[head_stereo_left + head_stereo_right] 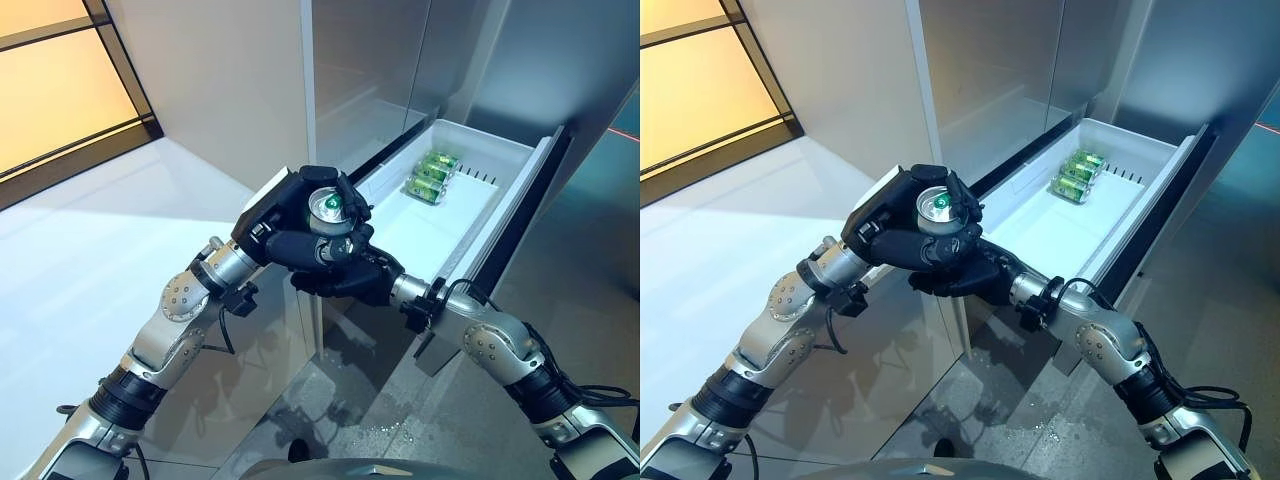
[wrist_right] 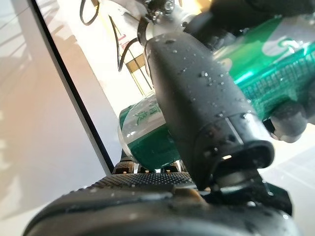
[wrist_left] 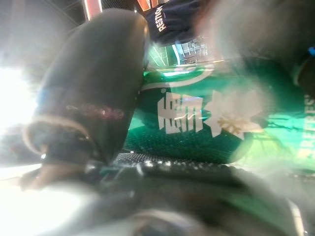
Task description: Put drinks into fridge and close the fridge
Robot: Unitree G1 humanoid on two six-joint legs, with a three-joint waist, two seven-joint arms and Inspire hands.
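Note:
A green can (image 1: 326, 207) with a silver top is held upright in my left hand, just left of the open fridge drawer (image 1: 521, 190). My left hand (image 1: 277, 207) curls round the can from the left and behind. My right hand (image 1: 345, 282) is open just below it and in front. In the left wrist view the can (image 3: 197, 118) lies against the palm, with the thumb (image 3: 93, 88) beside it. In the right wrist view the thumb (image 2: 206, 108) lies across the can (image 2: 147, 135). More green cans (image 1: 433, 176) lie at the drawer's far end.
The white drawer is pulled out to the right, its dark front panel (image 1: 520, 225) on the right side. The steel fridge doors (image 1: 370, 60) rise behind it. A white wall panel (image 1: 220, 70) stands to the left. A glossy floor (image 1: 360, 420) lies below.

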